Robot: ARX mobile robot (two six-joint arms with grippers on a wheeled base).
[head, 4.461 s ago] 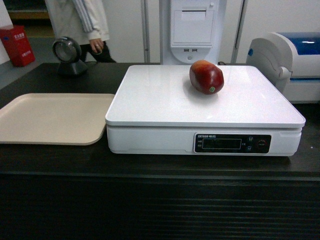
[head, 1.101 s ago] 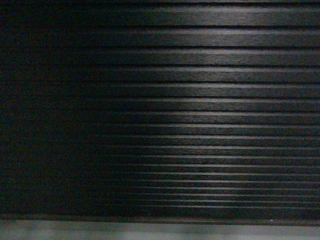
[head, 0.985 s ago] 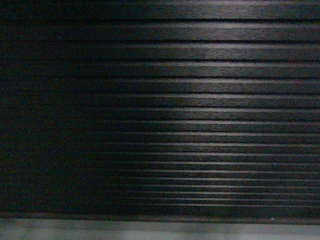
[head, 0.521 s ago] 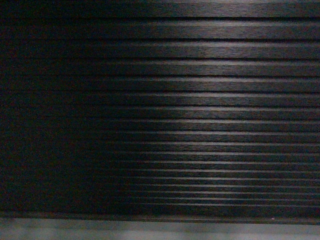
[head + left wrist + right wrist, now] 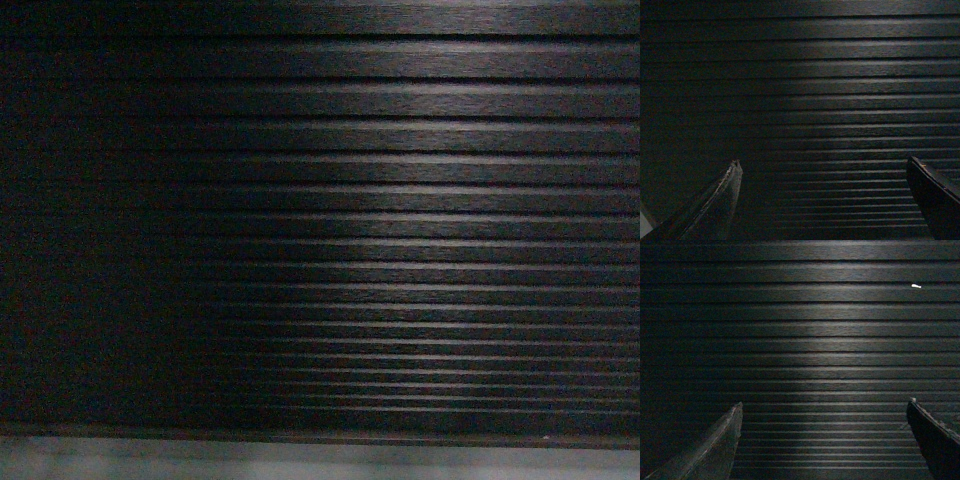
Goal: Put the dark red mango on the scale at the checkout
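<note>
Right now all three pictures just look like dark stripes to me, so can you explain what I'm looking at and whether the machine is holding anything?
This is a wheeled robot with two arms, each ending in a two-fingered gripper. One picture comes from a camera on its head, the other two from cameras on its wrists. All three face the ribbed black front of the checkout, so no countertop shows. A pale strip, which may be its base, runs along the bottom of the head view. The left gripper and right gripper show only as dark fingertips, spread wide apart. Nothing is held.
</note>
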